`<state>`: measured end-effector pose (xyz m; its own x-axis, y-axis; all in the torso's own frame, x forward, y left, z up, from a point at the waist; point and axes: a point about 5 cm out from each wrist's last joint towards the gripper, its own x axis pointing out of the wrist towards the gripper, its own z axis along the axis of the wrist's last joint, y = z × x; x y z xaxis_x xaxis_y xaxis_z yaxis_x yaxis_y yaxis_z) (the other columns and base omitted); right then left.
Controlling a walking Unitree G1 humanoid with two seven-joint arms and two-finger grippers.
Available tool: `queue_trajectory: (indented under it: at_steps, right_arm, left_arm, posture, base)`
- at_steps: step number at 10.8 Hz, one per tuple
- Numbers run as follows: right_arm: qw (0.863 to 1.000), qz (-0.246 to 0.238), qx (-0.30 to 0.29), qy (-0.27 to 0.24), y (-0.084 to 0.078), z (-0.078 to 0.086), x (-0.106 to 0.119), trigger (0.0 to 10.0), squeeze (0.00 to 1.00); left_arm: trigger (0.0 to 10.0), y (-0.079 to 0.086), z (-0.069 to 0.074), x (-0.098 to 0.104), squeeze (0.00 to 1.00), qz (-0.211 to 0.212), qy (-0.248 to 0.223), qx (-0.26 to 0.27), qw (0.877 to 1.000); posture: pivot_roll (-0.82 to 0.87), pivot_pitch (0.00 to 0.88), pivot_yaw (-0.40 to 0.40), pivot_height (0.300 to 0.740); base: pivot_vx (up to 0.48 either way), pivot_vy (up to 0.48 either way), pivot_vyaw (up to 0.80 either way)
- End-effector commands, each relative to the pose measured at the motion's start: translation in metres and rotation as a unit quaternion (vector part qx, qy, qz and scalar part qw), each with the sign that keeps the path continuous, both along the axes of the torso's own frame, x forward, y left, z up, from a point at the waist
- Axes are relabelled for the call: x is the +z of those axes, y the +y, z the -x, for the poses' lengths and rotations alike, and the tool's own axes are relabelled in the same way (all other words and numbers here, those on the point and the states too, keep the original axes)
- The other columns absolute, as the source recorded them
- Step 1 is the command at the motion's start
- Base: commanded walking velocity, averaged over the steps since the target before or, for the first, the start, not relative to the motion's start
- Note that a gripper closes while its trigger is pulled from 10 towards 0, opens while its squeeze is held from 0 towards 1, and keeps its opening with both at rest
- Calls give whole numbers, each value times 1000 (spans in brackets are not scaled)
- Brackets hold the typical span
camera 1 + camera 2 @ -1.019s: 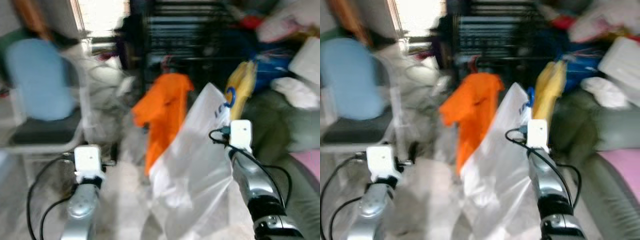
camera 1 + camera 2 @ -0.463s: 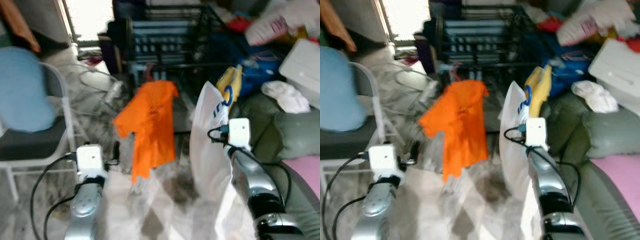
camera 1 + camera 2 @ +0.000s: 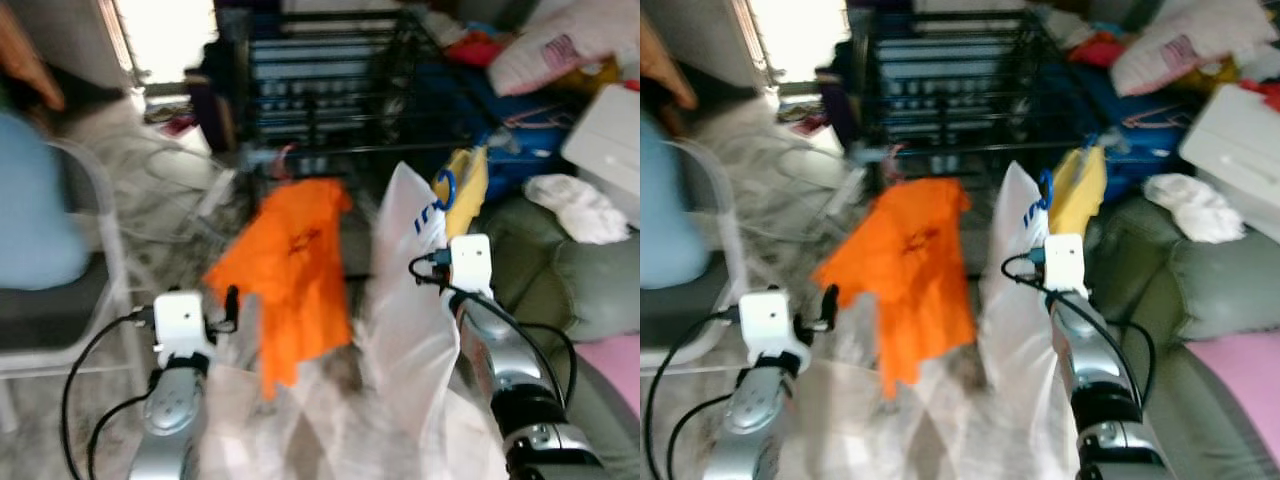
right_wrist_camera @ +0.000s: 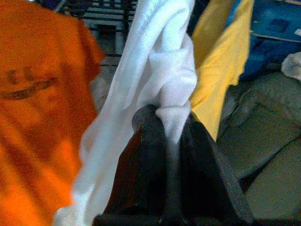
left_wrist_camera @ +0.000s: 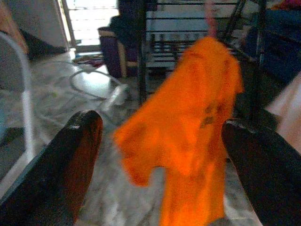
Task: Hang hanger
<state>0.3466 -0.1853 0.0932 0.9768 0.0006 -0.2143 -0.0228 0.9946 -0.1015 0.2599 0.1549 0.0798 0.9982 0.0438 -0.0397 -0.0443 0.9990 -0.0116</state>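
Observation:
My right gripper is shut on a bunch of white cloth, a white garment that hangs down in front of my right arm. An orange T-shirt hangs from a pinkish hanger hook on the front bar of a black wire rack. My left gripper is open, its fingers spread wide with nothing between them, and the orange T-shirt hangs a short way ahead of it. A yellow garment on a blue hook hangs to the right of the white one.
A metal chair with a blue cushion stands at the left. A green sofa with a white cloth, a white box and bags lies at the right. Cables trail over the marble floor.
The camera has moved, so the whole picture has shifted and blurred. The white garment has swung in my right gripper, which still holds it. The left gripper stays open.

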Motion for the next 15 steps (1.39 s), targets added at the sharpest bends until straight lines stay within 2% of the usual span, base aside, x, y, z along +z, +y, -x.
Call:
queue_trajectory:
  at_steps: [1,4,7,9,11,15]
  right_arm:
    - [1000,1,-8,-30,-6,-5,14,10000,0]
    - [1000,-6,-11,-23,-7,-6,13,10000,0]
    - [1000,-9,29,-4,2,-8,11,10000,0]
    - [999,-16,44,1,7,-8,9,10000,0]
    - [996,-41,76,16,20,-5,2,10000,0]
    - [990,-55,122,47,39,-4,-6,10000,0]
  left_arm:
    - [10000,-4,0,-1,0,-2,2,-4,1000]
    - [10000,-4,0,-1,0,-3,4,-5,1000]
    - [10000,-4,-1,-4,0,-9,13,3,1000]
    - [10000,-3,-1,-5,0,-10,16,8,1000]
    - [10000,-2,0,-6,0,-10,17,13,1000]
    - [10000,-1,1,-8,0,-14,22,15,1000]
  posture:
    - [-35,0,-12,740]
    - [-39,0,-9,740]
    - [-41,0,-10,740]
    - [-38,0,-10,740]
    - [-28,0,-17,740]
    - [-24,0,-12,740]
  base:
    - [465,0,775]
    - [457,0,0]
    - [376,0,0]
    - [0,0,0]
    - [0,0,0]
    - [0,0,0]
